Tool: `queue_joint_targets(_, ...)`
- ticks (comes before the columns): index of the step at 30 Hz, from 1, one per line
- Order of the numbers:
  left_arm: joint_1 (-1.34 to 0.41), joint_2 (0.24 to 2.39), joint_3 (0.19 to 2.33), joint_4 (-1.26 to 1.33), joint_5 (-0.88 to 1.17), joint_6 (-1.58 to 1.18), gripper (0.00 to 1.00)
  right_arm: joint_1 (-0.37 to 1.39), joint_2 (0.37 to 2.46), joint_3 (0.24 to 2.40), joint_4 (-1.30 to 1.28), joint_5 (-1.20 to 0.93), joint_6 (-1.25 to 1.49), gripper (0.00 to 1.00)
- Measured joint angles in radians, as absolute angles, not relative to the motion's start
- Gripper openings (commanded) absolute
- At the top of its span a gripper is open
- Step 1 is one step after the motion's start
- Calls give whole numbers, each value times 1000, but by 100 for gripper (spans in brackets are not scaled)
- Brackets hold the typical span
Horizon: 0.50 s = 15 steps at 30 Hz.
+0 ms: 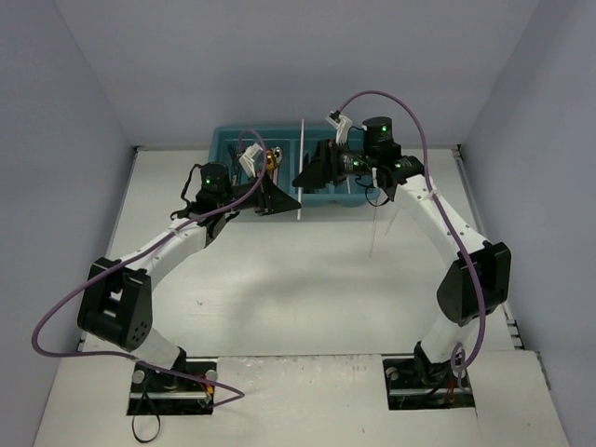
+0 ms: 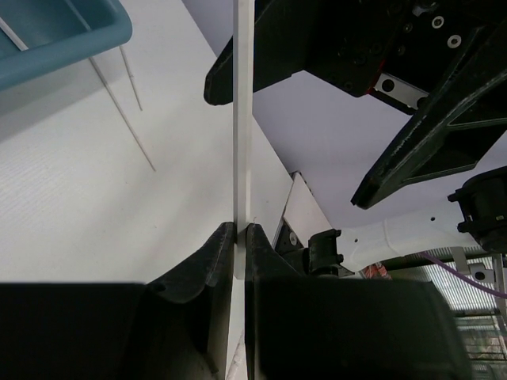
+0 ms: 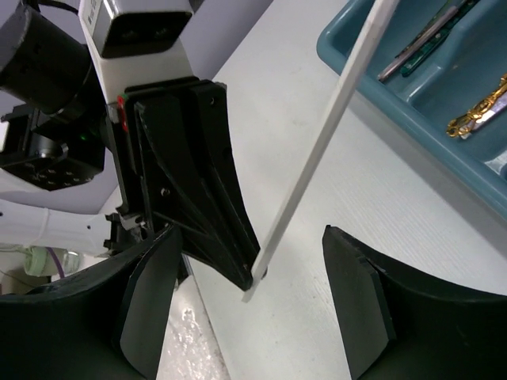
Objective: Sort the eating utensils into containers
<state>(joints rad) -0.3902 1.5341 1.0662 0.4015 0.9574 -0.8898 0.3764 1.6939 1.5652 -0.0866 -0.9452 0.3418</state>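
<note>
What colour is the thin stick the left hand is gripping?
White. The stick pinched in the left hand shows best in the left wrist view.

A long teal-blue plastic cutlery tray (image 3: 420, 119) looks smooth with a faint sheen. The thin flat white stick (image 3: 317, 150) is matt and plain. A gold metal utensil (image 3: 478, 109) gleams glossily. The white bench (image 3: 380, 206) is matt, finely grained.

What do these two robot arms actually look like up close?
The left arm and right arm match: white tube-like links joined by chunky black joints. A purple cable loops along each, and small green lights glow near the wrists. The left pincer and right pincer are black, each with two wedge-shaped fingers.
</note>
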Motion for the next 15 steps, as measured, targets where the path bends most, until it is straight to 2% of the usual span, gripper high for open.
queue_joint_targets(2,-395,1533,1066,403,958,-892,0,382,1706,1579,-83,-945,345,47)
queue_joint_targets(6,-400,1532,1066,408,961,-892,0,386,1725,1594,-75,-947,356,0)
queue_joint_targets(7,-400,1531,1065,410,963,-892,0,386,1729,1598,-73,-948,357,0)
queue_joint_targets(8,-400,1530,1065,410,963,-891,16,386,1733,1598,-72,-950,363,0)
queue_joint_targets(9,-400,1528,1062,412,962,-891,44,386,1735,1599,-72,-952,368,0)
queue_joint_targets(11,-400,1525,1054,417,962,-890,88,386,1737,1599,-72,-955,371,0)
queue_joint_targets(15,-394,1519,1049,416,966,-891,91,384,1737,1599,-71,-953,366,0)
